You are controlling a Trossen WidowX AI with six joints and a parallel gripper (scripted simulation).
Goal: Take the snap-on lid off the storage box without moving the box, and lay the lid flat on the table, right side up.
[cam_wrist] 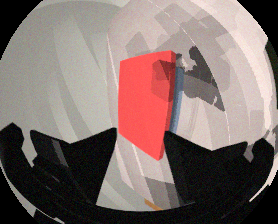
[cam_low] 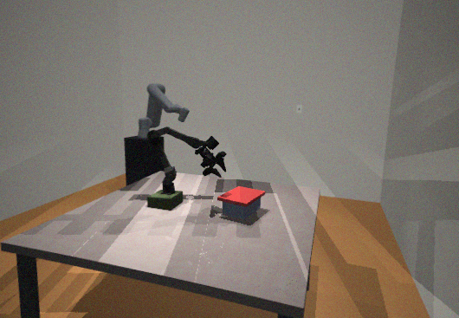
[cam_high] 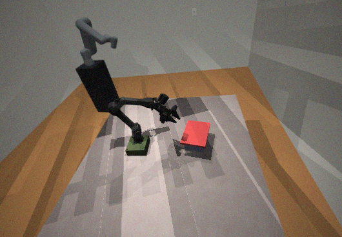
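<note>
Grey walls [cam_high: 145, 44] [cam_low: 260, 60] surround the pale tabletop [cam_high: 219, 190] [cam_low: 242, 268].

A slender, jointed black arm [cam_high: 137, 101] [cam_low: 184, 138] ends in a black claw [cam_high: 177, 116] [cam_low: 221, 170] [cam_wrist: 140, 133] with tapered, pointed fingers.

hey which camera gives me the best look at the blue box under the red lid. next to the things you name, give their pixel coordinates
The exterior view: it shows two side walls of the blue box [cam_high: 194, 148] [cam_low: 241, 210] [cam_wrist: 178, 102] below the red lid [cam_high: 196, 133] [cam_low: 242, 195] [cam_wrist: 144, 102]. The top and wrist views show only a strip.
</note>
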